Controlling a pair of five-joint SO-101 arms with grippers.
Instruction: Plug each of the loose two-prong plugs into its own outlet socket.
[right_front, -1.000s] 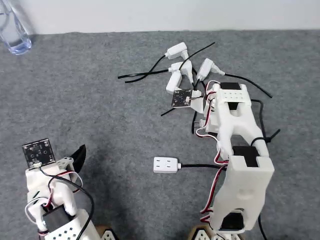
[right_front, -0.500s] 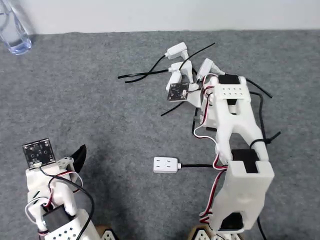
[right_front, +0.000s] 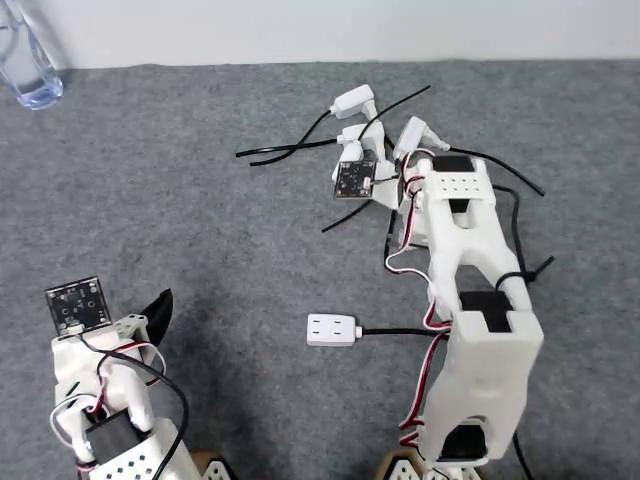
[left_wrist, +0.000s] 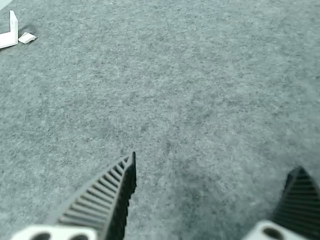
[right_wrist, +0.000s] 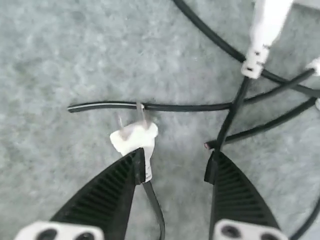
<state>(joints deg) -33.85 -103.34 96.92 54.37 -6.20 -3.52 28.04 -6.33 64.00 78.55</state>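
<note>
Grippers both spread, right gripper (right_wrist: 175, 159) just beside white plug (right_wrist: 134, 136), left gripper (left_wrist: 215, 167) over grey carpet (left_wrist: 200, 75)

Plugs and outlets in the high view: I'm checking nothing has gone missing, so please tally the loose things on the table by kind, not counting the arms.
White two-prong plugs: 4
White outlet strip: 1
Clear bottle: 1
Total: 6

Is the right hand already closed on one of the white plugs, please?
No, the right hand is open: the white plug lies beside one finger, well clear of the other.
</note>
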